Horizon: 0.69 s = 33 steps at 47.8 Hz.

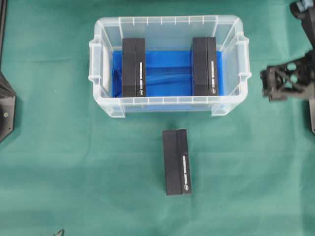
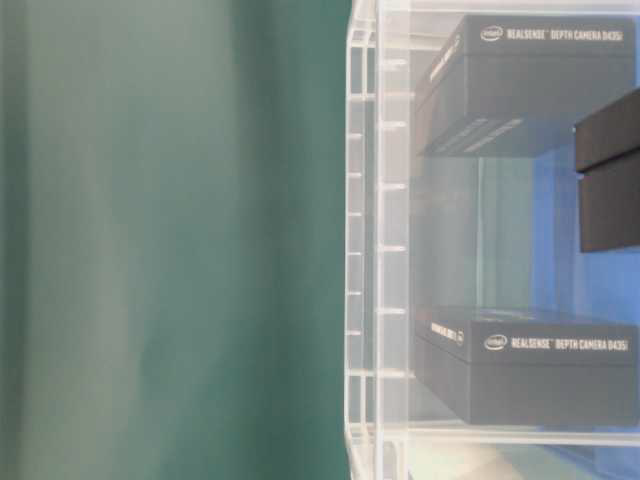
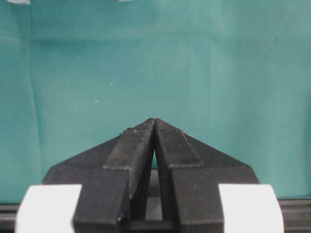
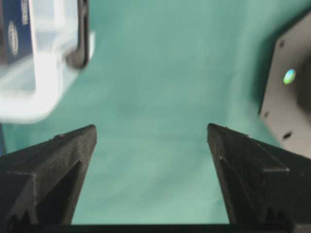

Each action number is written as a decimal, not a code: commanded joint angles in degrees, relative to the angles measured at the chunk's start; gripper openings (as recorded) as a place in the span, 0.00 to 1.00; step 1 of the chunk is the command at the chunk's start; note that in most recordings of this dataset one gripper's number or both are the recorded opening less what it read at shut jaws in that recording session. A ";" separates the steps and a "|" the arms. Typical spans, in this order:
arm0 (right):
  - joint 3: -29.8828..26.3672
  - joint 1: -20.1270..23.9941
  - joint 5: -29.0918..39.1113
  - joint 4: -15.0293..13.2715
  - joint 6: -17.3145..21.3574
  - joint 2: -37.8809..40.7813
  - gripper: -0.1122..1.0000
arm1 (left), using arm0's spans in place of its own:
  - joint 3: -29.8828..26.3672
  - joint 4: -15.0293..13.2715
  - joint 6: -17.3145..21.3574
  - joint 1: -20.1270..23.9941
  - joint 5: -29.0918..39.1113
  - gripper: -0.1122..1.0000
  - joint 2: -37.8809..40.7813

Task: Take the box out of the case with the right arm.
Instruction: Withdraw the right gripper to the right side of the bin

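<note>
The clear case (image 1: 100,59) stands at the back middle of the green cloth, with a blue sheet on its bottom. Two black boxes stand inside it, one at the left (image 1: 133,67) and one at the right (image 1: 204,66). A third black box (image 1: 177,162) lies on the cloth in front of the case. My right gripper (image 1: 269,84) is outside the case, just right of its right handle, open and empty (image 4: 151,127); a corner of the case (image 4: 29,97) shows at upper left in the right wrist view. My left gripper (image 3: 154,120) is shut over bare cloth.
The left arm's black base (image 1: 6,105) sits at the left edge of the table. The right arm's links (image 1: 305,19) fill the top right corner. In the table-level view the case wall (image 2: 365,250) is close up, with two boxes (image 2: 530,80) behind it.
</note>
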 commanded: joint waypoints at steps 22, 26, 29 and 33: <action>0.09 -15.12 -3.60 0.00 -13.71 -0.79 0.91 | -1.23 0.09 0.09 -0.18 -0.18 0.10 0.09; 0.09 -15.12 -3.60 0.09 -13.71 -0.79 0.91 | -1.23 0.09 0.09 -0.18 -0.18 0.10 0.18; 0.09 -15.03 -3.60 0.09 -13.71 -0.79 0.91 | -1.23 0.09 0.09 -0.18 -0.18 0.10 0.09; 0.09 -15.03 -3.52 0.00 -13.71 -0.79 0.91 | -1.23 0.09 0.09 -0.18 -0.18 0.10 0.18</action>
